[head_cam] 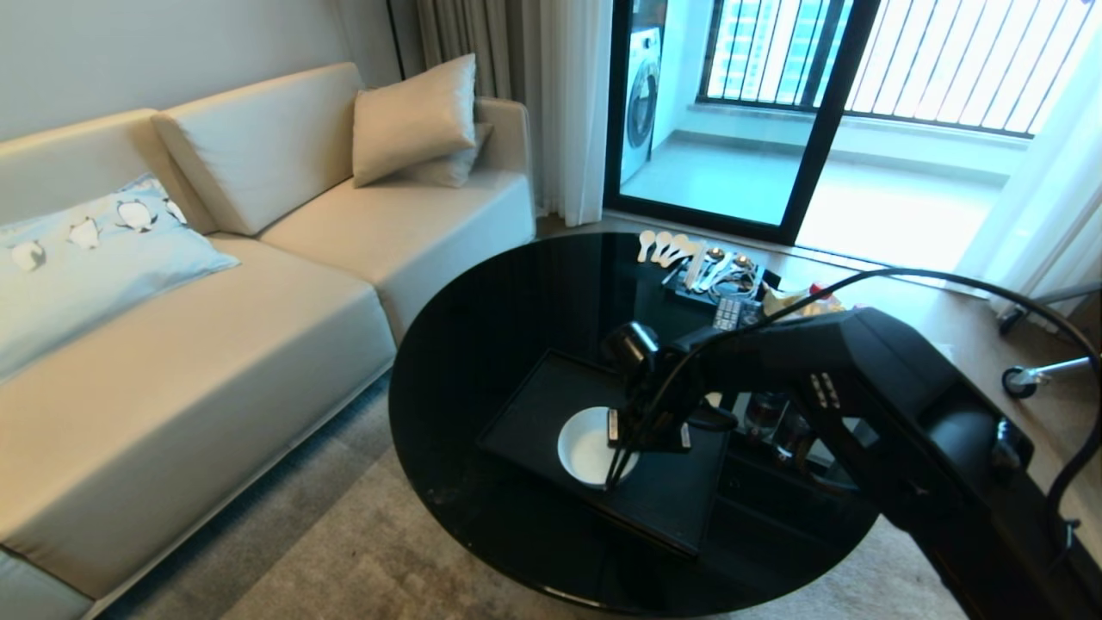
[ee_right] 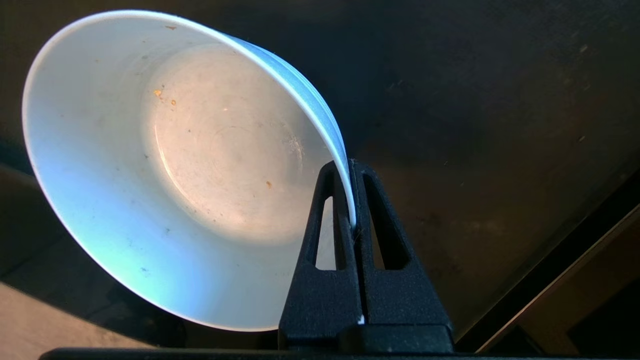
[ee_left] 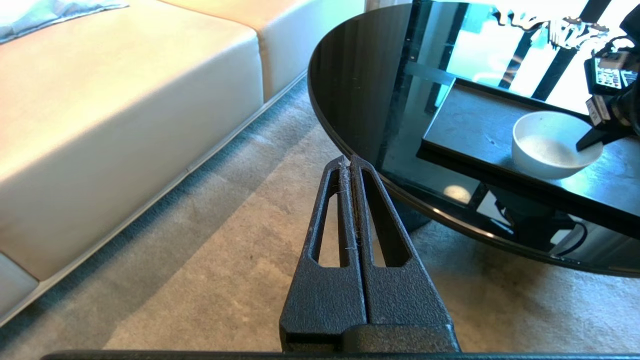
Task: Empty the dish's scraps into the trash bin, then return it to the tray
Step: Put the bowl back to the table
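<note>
Right gripper [ee_right: 350, 200] pinches the white dish [ee_right: 190, 165] rim; dish nearly clean, orange specks inside, above the tray [head_cam: 551, 405]

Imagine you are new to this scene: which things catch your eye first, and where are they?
The white bowl stands out, held above the black tray on the round glossy table, emptied but for a few orange specks. The right pincer is clamped on its rim. The left pincer hangs shut over the carpet, beside the cream sofa.
</note>
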Robot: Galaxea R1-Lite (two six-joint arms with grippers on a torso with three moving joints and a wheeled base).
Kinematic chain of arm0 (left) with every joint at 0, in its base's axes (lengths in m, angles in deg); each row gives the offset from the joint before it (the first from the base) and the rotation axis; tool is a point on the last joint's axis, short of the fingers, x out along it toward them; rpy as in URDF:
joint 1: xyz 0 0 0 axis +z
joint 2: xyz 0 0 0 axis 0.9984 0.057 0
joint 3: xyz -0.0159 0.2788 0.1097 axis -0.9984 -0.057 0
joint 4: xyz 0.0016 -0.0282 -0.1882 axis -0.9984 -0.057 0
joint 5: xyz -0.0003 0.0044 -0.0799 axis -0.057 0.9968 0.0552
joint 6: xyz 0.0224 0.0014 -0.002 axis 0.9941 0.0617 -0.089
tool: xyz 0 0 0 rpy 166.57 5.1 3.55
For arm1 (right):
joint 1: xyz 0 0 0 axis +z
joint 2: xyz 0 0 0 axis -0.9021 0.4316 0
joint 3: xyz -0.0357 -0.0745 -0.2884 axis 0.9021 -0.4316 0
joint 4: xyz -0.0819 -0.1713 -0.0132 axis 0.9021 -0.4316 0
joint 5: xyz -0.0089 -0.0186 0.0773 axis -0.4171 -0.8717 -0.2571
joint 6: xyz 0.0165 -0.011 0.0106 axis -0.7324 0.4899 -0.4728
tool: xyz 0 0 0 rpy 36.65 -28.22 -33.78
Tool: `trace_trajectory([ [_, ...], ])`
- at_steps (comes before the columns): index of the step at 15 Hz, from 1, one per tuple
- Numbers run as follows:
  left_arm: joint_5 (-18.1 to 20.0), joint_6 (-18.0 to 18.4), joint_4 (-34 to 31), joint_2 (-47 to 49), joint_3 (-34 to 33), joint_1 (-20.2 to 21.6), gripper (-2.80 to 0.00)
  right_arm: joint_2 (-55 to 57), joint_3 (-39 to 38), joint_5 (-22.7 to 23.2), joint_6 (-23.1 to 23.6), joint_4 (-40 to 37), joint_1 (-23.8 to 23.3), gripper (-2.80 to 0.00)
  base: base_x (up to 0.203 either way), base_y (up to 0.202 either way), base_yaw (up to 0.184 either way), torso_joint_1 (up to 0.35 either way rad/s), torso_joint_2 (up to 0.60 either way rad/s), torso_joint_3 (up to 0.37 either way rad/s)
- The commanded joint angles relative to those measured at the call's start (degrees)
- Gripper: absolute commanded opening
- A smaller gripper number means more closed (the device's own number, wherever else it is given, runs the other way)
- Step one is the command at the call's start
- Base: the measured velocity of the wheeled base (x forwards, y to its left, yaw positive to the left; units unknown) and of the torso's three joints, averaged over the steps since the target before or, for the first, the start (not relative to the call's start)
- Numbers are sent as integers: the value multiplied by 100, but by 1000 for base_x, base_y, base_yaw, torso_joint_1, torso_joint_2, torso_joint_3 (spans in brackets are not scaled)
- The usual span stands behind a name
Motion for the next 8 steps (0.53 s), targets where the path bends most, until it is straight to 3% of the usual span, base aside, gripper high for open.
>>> trace_trajectory([
  [1, -2, -6, 1, -2, 0, 0, -280, -6, 14, 2, -20, 9, -164, -280, 0, 0, 0, 0, 0, 0],
  [8, -2, -6, 1, -2, 0, 0, -280, 88, 6, 8, -31, 121, -768, -280, 0, 0, 0, 0, 0, 0],
])
